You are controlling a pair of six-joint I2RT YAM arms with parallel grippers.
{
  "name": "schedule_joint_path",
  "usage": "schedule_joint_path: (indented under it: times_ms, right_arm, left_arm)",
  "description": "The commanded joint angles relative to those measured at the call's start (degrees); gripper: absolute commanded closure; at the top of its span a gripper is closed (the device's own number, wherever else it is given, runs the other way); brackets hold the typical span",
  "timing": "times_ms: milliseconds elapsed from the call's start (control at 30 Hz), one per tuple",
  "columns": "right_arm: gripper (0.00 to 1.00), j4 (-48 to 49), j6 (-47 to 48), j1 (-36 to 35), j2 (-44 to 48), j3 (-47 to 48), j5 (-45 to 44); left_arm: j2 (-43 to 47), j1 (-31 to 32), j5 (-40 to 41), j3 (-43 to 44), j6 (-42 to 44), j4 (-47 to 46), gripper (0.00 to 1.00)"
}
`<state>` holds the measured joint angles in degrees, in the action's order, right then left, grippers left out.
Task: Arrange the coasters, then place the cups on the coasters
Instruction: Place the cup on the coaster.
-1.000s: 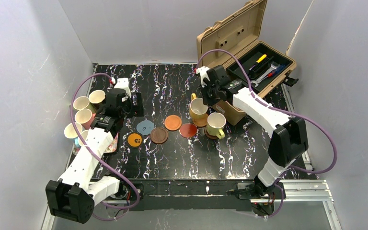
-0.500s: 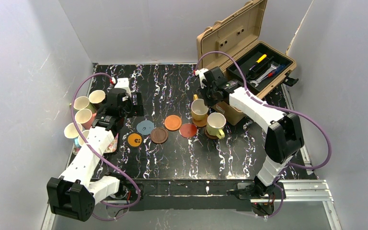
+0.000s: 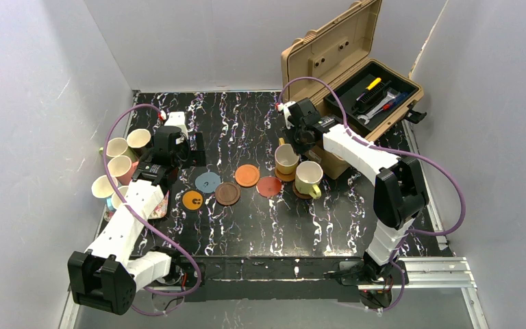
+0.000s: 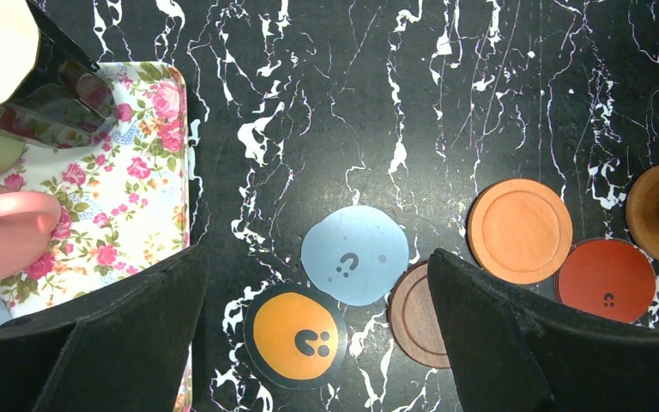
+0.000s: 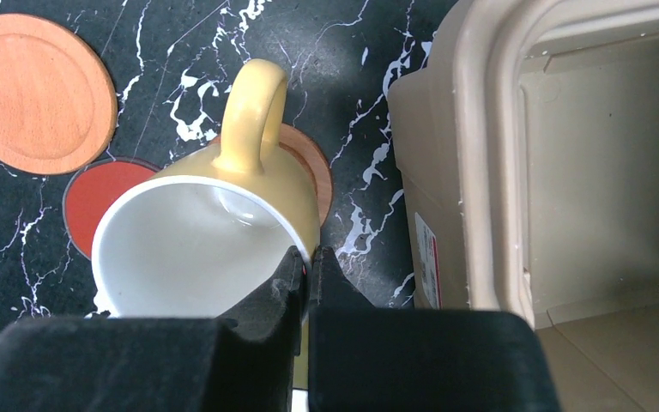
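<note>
Right elbow swung inward; right gripper (image 5: pixel 310 262) clenched on rim of yellow cup (image 5: pixel 197 245), cream inside, handle beyond; left gripper (image 4: pixel 316 266) released.

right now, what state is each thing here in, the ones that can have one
tan plastic toolbox, lid open
yellow ceramic mug, standing on a brown wooden round coaster, rim pinched
right gripper, shut on the yellow ceramic mug
left gripper, open, empty
lime-green mug, upright, not held
</note>
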<state>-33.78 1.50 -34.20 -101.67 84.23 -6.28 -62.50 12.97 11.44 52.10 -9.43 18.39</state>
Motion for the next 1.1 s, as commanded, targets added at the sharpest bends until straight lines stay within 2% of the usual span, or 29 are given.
schedule_joint_path:
  times_ms: [0, 867, 1067]
  right_arm:
    - [0.99, 2.7, -1.1, 0.0, 0.6, 3.3, -1.6]
    - [0.99, -1.3, -1.1, 0.0, -2.5, 6.5, -0.8]
    - [0.82, -1.6, -1.1, 0.1, -2.7, 6.7, -0.6]
  left_arm:
    - [0.0, -0.1, 0.9, 0.8, 0.3, 0.1, 0.02]
    - [-0.7, -0.1, 0.0, 1.3, 0.2, 0.5, 0.02]
    - [-0.7, -0.1, -0.1, 1.2, 0.1, 0.5, 0.02]
